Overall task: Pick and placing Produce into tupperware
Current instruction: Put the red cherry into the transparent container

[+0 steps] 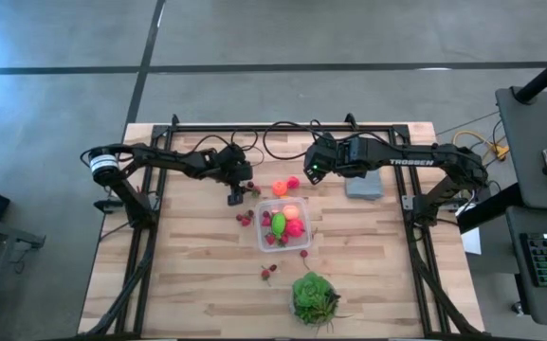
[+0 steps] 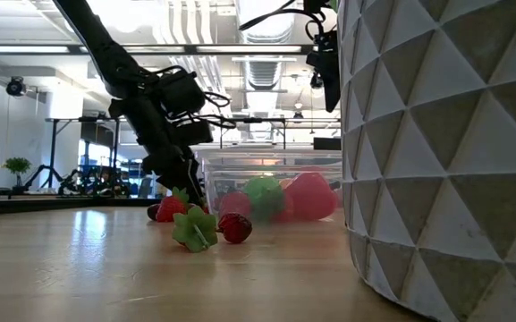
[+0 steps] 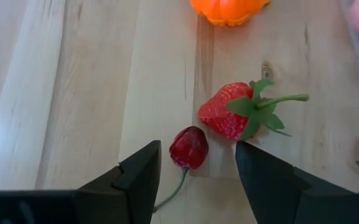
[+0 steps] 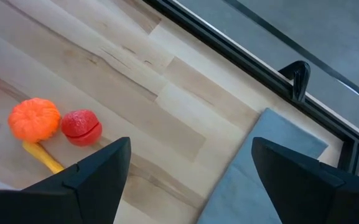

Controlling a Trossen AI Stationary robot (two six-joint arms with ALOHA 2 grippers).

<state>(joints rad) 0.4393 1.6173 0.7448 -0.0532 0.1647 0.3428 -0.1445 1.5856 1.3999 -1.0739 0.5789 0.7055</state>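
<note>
My left gripper is open and low over the table, left of the clear tupperware. Its fingers stand on either side of a small red cherry that lies on the wood; a strawberry lies just beyond it. The tupperware holds a lime-green piece, a pink piece and an orange piece. My right gripper is open and raised above the table, beyond the tupperware. An orange piece and a red piece lie below it.
Loose red berries lie left of the tupperware and nearer me. A flat grey slab lies right of the right gripper. A green leafy plant in a white faceted pot stands near the table's near edge.
</note>
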